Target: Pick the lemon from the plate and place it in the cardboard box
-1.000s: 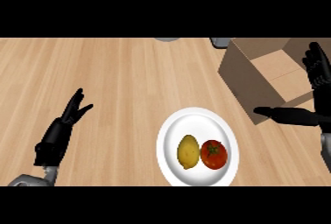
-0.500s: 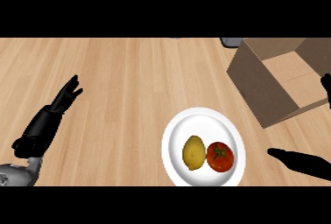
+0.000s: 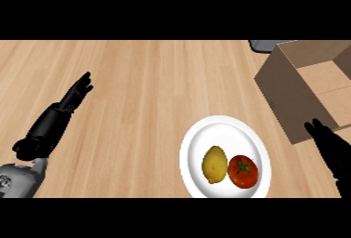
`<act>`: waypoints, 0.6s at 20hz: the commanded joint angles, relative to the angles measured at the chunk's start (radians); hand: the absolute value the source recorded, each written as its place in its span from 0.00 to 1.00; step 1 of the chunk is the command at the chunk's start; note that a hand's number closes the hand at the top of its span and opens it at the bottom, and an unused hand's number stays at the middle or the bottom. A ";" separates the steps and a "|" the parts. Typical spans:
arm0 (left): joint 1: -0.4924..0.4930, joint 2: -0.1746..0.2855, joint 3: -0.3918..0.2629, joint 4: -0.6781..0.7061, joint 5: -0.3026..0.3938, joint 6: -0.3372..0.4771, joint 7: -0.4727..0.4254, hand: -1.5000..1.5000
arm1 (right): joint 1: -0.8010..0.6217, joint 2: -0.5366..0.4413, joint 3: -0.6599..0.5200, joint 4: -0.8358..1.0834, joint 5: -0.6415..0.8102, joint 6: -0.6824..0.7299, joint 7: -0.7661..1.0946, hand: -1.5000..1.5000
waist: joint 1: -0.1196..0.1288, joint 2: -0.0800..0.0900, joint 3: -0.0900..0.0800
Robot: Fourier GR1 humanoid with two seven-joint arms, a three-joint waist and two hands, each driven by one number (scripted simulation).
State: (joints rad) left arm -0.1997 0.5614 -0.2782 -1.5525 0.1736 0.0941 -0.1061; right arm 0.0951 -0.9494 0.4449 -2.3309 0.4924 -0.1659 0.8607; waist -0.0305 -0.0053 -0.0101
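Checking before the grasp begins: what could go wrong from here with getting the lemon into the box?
1. The red round tomato lies close beside the yellow oval lemon on the white round plate, on the side nearer the right hand; its fingers could knock or grab it instead.
2. The brown cardboard box turns a tall side wall toward the plate, so a low carry might strike it.

Wooden counter (image 3: 158, 79) carries white plate (image 3: 195, 144) (near lower edge), open cardboard box (image 3: 288, 93) at right.
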 commanded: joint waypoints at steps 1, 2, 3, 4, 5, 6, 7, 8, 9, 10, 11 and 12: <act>-0.038 -0.006 -0.013 -0.008 0.000 -0.030 0.015 0.50 | -0.076 0.033 0.136 -0.076 0.060 0.148 0.257 0.00 | 0.050 0.008 0.003; -0.038 -0.015 -0.018 -0.003 0.000 -0.030 0.016 0.50 | -0.112 0.011 0.139 -0.083 0.043 0.205 0.306 0.00 | 0.055 0.009 0.001; -0.038 -0.041 -0.039 0.015 -0.024 -0.010 0.007 0.50 | -0.151 0.002 0.130 -0.121 0.016 0.251 0.368 0.00 | 0.048 0.009 0.000; -0.044 -0.037 -0.024 0.036 -0.024 -0.022 -0.027 0.50 | -0.193 0.048 0.164 -0.105 0.029 0.265 0.423 0.00 | 0.053 0.010 0.000; -0.059 -0.015 -0.015 0.008 0.001 -0.051 0.005 0.50 | -0.238 0.076 0.175 -0.035 0.007 0.288 0.440 0.00 | 0.077 0.013 0.000; -0.092 -0.025 -0.023 0.033 -0.009 -0.046 0.038 0.50 | -0.239 0.103 0.219 -0.057 0.023 0.301 0.481 0.00 | 0.056 0.011 0.001; -0.084 -0.058 -0.038 -0.005 -0.030 0.000 0.048 0.50 | -0.254 0.132 0.241 -0.056 0.016 0.317 0.515 0.00 | 0.060 0.006 0.002; -0.051 -0.059 -0.048 0.018 -0.032 -0.018 0.011 0.50 | -0.266 0.140 0.253 -0.048 0.011 0.339 0.546 0.00 | 0.058 0.007 0.001; -0.055 -0.031 -0.020 0.047 -0.022 -0.040 -0.008 0.50 | -0.294 0.172 0.259 -0.023 -0.006 0.347 0.563 0.00 | 0.064 0.010 0.000; -0.052 -0.038 -0.015 0.052 -0.025 -0.031 -0.017 0.50 | -0.296 0.198 0.273 -0.015 -0.004 0.344 0.589 0.00 | 0.059 0.008 0.000; -0.062 -0.036 -0.016 0.047 -0.004 -0.057 -0.009 0.50 | -0.310 0.222 0.290 0.001 0.001 0.348 0.602 0.00 | 0.061 0.008 0.000; -0.075 -0.032 -0.011 0.042 -0.025 -0.034 0.006 0.50 | -0.323 0.256 0.296 0.027 0.009 0.338 0.619 0.00 | 0.062 0.007 0.001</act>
State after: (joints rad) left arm -0.2592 0.5269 -0.2978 -1.5189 0.1556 0.0610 -0.1036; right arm -0.1588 -0.7936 0.6826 -2.3136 0.4944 0.0835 1.2002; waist 0.0270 0.0024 -0.0097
